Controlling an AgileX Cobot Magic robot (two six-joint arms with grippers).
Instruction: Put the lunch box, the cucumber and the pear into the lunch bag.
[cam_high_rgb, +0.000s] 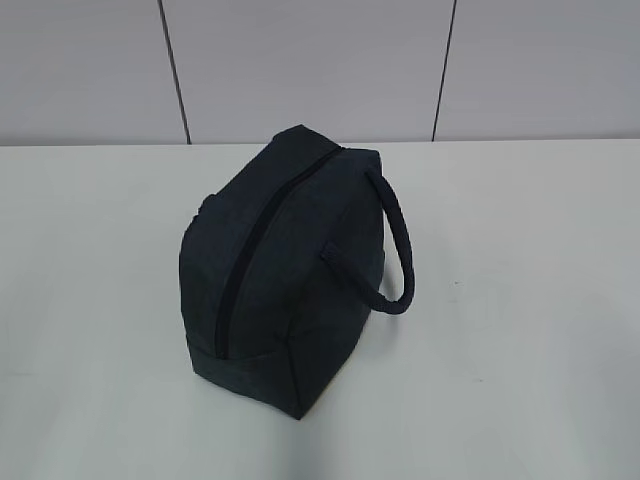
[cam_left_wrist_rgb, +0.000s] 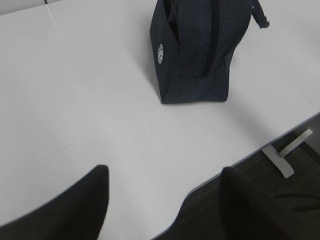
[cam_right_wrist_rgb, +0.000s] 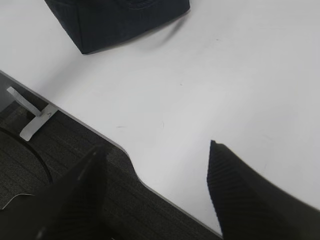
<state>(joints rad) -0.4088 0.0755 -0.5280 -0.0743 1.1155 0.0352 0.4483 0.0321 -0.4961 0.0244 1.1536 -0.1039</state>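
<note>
White and matte, the counter (cam_high_rgb: 520, 330) runs back to a pale grey panelled wall (cam_high_rgb: 300, 60) split by two thin dark seams. Its near edge shows in both wrist views, with dark carpeted floor (cam_right_wrist_rgb: 30, 165) below and a small light metal bracket (cam_left_wrist_rgb: 290, 152) by that edge.

Left gripper (cam_left_wrist_rgb: 162, 200): its two dark, blunt fingers (cam_left_wrist_rgb: 75, 210) stand well apart with nothing between them, hanging over the counter's front edge and touching nothing. Right gripper (cam_right_wrist_rgb: 155, 195): likewise spread wide and empty, its ribbed black fingers (cam_right_wrist_rgb: 245, 190) hovering over the counter edge, well short of the bag.

Only the lunch bag (cam_high_rgb: 280, 280) is seen of the task's things; it sits near the middle of the counter, well apart from both grippers. It is a boxy, soft-sided piece in dark navy woven fabric, with squared ends and a folded seam along its base. A long dark zipper (cam_high_rgb: 255, 240) runs lengthwise along the top (it looks closed along the length that shows, though the pull cannot be made out). One thick, rounded strap handle (cam_high_rgb: 400, 245) loops out from the right side and droops toward the counter. In the left wrist view a small white round emblem (cam_left_wrist_rgb: 160, 53) marks one end panel; its detail is too small to read.
</note>
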